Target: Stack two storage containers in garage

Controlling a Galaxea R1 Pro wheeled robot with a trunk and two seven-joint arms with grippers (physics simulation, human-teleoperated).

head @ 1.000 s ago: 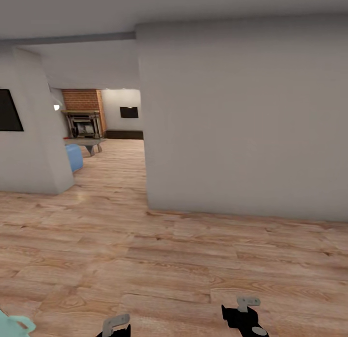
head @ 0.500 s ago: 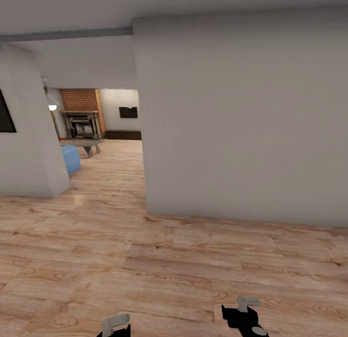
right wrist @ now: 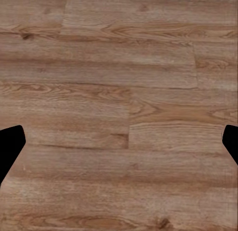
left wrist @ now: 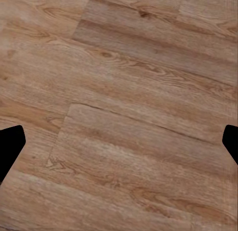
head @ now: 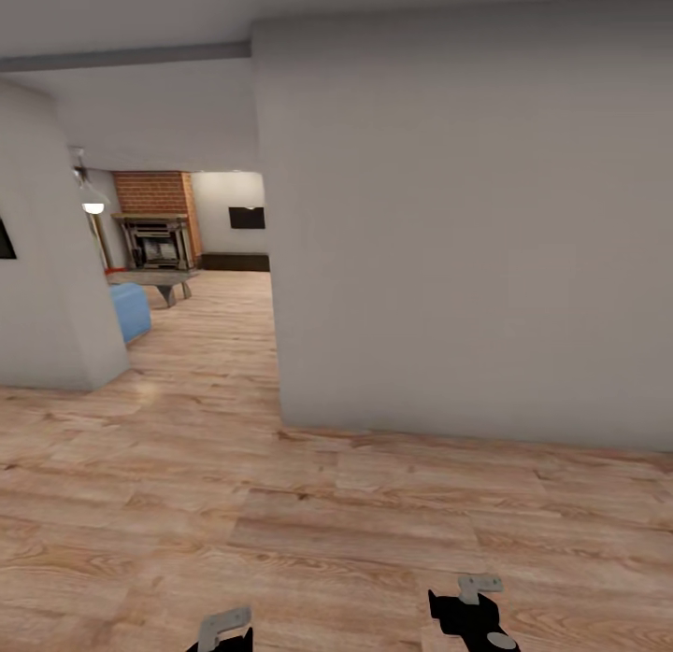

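The two storage containers are out of view, and so are the garage and its floor. Through an opening ahead at the left lies the living room (head: 201,297), with a dark fireplace (head: 159,241) against a brick wall and a blue seat (head: 129,311). My left gripper (left wrist: 119,146) hangs open over light wood planks, its dark fingertips (left wrist: 10,146) far apart with nothing between them. My right gripper (right wrist: 119,146) is likewise open and empty above the planks. Both arms' ends peek in at the head view's lower edge, the left arm (head: 224,627) and the right arm (head: 472,610).
A broad white wall (head: 467,232) stands straight ahead and to the right, its corner at the opening. Another white wall (head: 47,288) bounds the opening on the left. A low grey table (head: 159,278) and a lamp (head: 92,204) sit deeper in the room. Wood-plank flooring (head: 280,503) spreads in front.
The camera has moved on: the walls have slid left and grown larger, the black panel on the left wall has nearly left the picture, and a pale teal object at lower left is gone.
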